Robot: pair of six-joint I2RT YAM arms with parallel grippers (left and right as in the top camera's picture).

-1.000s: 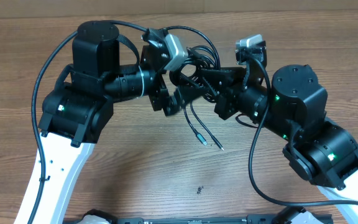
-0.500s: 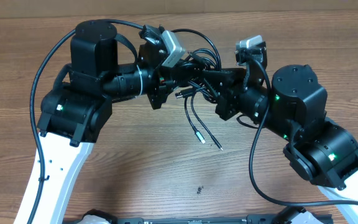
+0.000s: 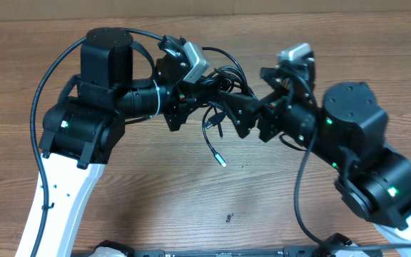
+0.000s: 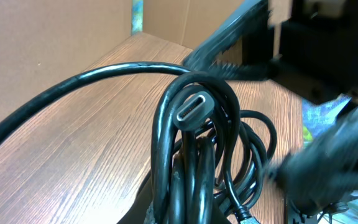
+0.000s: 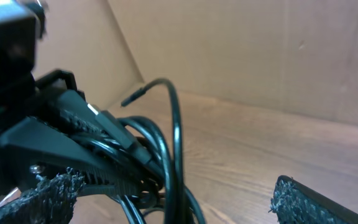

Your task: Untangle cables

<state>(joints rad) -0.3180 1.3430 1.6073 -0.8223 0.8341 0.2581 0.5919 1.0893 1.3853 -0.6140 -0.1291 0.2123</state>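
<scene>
Over the far middle of the table point(image 3: 155, 203), the left gripper point(image 3: 203, 94) and the right gripper point(image 3: 242, 118) meet nose to nose. The cables point(image 3: 228, 74) hang between them, lifted off the wood rather than lying on it.

The left gripper is pinched tight on the bundle, which I read as an anchor. With the coil held up, loose ends can drop under their own weight and show which strand goes where. 1 strand does just that, running down to a silvery plug point(image 3: 223, 163) low over the table; I cannot tell whether it touches. From the left wrist view the loops crowd the frame, several turns stacked, with an oval connector end point(image 4: 192, 107) at the top of the coil.

The right gripper's jaws stand wide and hold nothing. Its rough pads point(image 5: 47, 194) sit to either side of the coil's lower loops, close to the left gripper's tip. My guess is that it is lining up to take a single loop and draw it away while the left holds the rest. The risk would be catching 2 strands at once and pulling the knot tighter.
</scene>
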